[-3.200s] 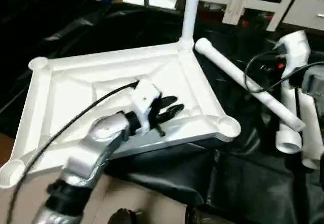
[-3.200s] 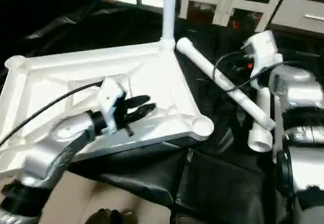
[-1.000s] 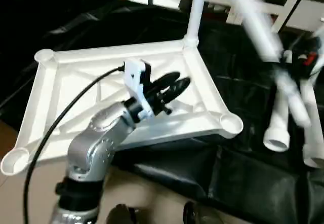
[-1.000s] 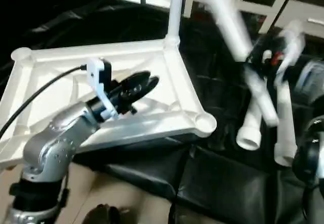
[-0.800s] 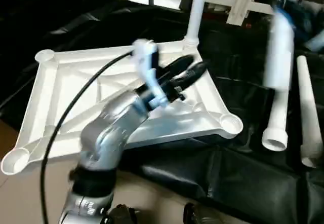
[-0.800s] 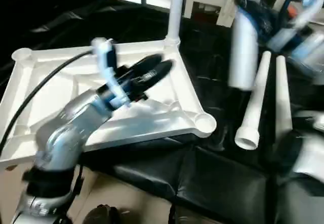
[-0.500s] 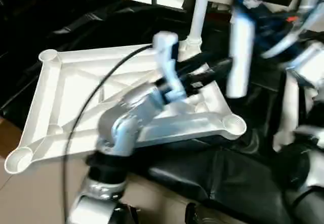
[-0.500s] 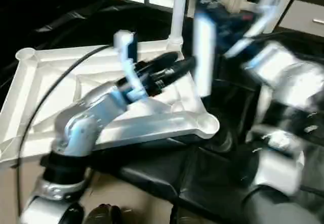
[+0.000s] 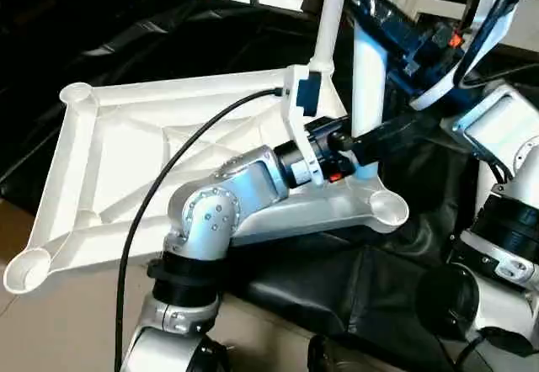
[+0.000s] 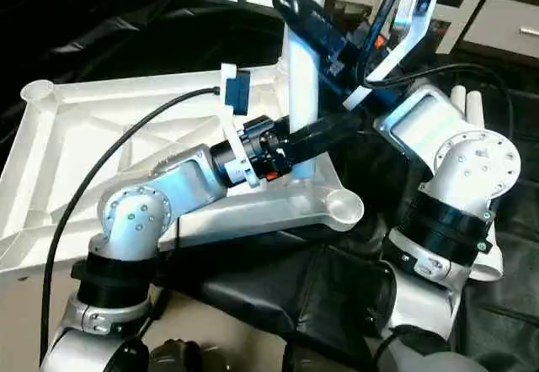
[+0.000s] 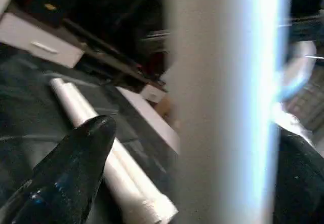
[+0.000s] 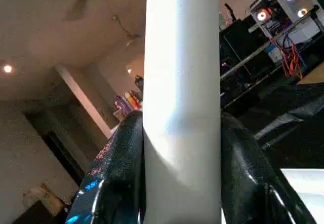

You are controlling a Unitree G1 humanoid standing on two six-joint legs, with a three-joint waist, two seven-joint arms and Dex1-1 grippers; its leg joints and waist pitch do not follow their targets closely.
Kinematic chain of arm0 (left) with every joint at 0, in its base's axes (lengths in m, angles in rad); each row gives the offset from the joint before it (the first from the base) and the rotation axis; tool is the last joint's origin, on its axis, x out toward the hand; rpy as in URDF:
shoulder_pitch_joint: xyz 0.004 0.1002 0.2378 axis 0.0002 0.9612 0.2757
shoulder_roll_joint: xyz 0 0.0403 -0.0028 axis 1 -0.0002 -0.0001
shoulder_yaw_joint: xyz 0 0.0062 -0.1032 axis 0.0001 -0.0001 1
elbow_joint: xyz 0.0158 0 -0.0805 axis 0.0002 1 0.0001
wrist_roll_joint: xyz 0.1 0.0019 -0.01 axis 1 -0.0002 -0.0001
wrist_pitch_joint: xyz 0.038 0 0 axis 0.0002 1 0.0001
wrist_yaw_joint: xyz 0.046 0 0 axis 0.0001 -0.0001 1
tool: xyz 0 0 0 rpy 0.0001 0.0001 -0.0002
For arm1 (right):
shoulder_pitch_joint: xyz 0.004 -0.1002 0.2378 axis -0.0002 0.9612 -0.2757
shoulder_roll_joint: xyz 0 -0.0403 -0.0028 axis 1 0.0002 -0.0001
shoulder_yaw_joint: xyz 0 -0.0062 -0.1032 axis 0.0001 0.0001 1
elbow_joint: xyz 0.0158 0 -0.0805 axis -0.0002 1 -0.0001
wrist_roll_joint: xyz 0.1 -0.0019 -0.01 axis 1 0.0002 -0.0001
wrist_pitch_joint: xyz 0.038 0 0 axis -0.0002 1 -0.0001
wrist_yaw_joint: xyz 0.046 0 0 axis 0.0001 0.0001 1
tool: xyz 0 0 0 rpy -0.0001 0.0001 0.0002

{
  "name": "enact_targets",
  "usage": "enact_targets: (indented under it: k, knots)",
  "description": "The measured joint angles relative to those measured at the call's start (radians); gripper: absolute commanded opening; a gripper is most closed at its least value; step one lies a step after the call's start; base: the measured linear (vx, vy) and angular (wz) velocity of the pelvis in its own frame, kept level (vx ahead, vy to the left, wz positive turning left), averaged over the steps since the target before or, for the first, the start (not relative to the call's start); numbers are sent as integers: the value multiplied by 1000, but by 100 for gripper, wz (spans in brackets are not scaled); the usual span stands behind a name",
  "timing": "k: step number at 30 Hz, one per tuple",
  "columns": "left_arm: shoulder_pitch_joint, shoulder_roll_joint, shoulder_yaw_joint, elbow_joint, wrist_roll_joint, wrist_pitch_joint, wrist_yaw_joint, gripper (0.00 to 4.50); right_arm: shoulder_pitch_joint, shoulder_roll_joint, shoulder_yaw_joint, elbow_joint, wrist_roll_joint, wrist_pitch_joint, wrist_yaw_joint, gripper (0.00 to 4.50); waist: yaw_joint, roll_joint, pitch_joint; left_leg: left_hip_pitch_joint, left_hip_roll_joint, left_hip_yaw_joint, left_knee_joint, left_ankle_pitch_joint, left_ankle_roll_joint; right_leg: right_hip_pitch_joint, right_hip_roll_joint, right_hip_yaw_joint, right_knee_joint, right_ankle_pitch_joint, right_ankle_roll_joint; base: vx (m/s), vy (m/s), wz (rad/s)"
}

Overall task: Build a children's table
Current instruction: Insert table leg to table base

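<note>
The children's table tabletop (image 9: 126, 136) lies underside up on the black cloth, its ribs and corner sockets showing. One white leg (image 9: 331, 10) stands upright in the far corner socket. My right gripper (image 9: 379, 18) is shut on a second leg (image 9: 370, 77) and holds it upright over the tabletop's right edge, behind the near right socket (image 9: 389, 208). The left gripper (image 9: 383, 136) reaches across the tabletop and stands open around the lower part of that leg. In the left wrist view the leg (image 11: 223, 102) runs between the two spread fingers (image 11: 76, 163).
More loose legs (image 10: 467, 103) lie on the black cloth to the right, partly behind my right arm; two show in the left wrist view. The black-draped work table (image 9: 168, 35) carries everything. White furniture stands at the back.
The right arm lifted the leg from the cloth and swung it left, upright over the tabletop's right edge. The left gripper rose off the tabletop, swung right and opened around the leg.
</note>
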Motion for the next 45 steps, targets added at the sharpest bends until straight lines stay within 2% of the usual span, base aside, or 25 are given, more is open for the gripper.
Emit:
enact_targets:
  k: [7,8,13,14,17,24,27,29,30,35,39,42,45]
  knots:
    - [-1,-2,20,1,-41,38,23,369,4,0,4,-14,29,-3,-68,148,1,0,0,1,0,-1,-13,7,-5,0,2,-1,-9,5,9,0,0,0]
    - [-1,-4,20,1,-42,38,23,348,4,0,4,-15,31,-3,-72,148,1,0,0,1,0,-1,-13,7,-5,0,2,-1,-10,5,9,0,0,0]
    - [-1,-9,21,1,-48,42,26,319,16,0,7,-23,44,-11,-97,148,1,0,0,0,0,-2,-14,7,-5,0,2,-1,-11,5,9,0,0,0]
    - [-1,-9,21,1,-48,42,27,297,16,0,8,-23,45,-12,-101,148,0,0,0,0,0,-2,-14,7,-5,0,2,-1,-11,5,9,0,0,0]
    - [-1,-9,21,1,-59,42,29,282,19,-5,17,-23,48,-21,-114,148,0,0,0,1,0,-2,-14,7,-6,0,2,-1,-11,5,9,0,0,0]
    - [-2,-1,21,-12,-62,42,29,212,22,-14,30,-23,61,-34,-128,148,1,0,0,1,0,-2,-14,7,-6,0,2,-1,-10,6,9,0,0,0]
    - [-2,8,21,-16,-65,42,28,196,27,-25,50,-23,61,-52,-131,148,1,1,0,1,0,-2,-14,7,-6,0,2,-1,-10,6,9,0,0,0]
    - [-2,15,21,-17,-66,42,28,171,32,-27,57,-24,62,-57,-131,148,1,1,0,1,0,-2,-14,7,-6,0,2,-1,-10,6,9,0,0,0]
    - [-2,18,20,-18,-66,42,28,157,36,-27,62,-24,63,-61,-131,204,1,1,0,1,0,-2,-14,7,-6,0,2,-1,-10,6,9,0,0,0]
    - [-1,58,9,-36,-36,28,19,141,48,-46,90,-38,60,-78,-125,245,0,1,0,1,0,-2,-14,7,-6,0,2,-1,-10,6,9,0,0,0]
    - [3,98,17,-48,-16,14,18,141,64,-127,164,-88,-15,-152,-82,268,2,1,0,1,-1,-2,-13,7,-7,0,2,-1,-10,6,9,0,0,0]
    - [40,133,26,-66,-15,5,-12,141,85,-227,236,-131,-136,-260,-30,296,5,1,0,0,-1,-3,-13,7,-7,0,2,-2,-10,6,9,0,0,0]
    - [71,170,23,-106,-22,-20,-98,141,93,-259,263,-126,-213,-340,-23,309,3,1,0,0,-1,-3,-13,7,-6,0,2,-1,-9,6,9,0,0,0]
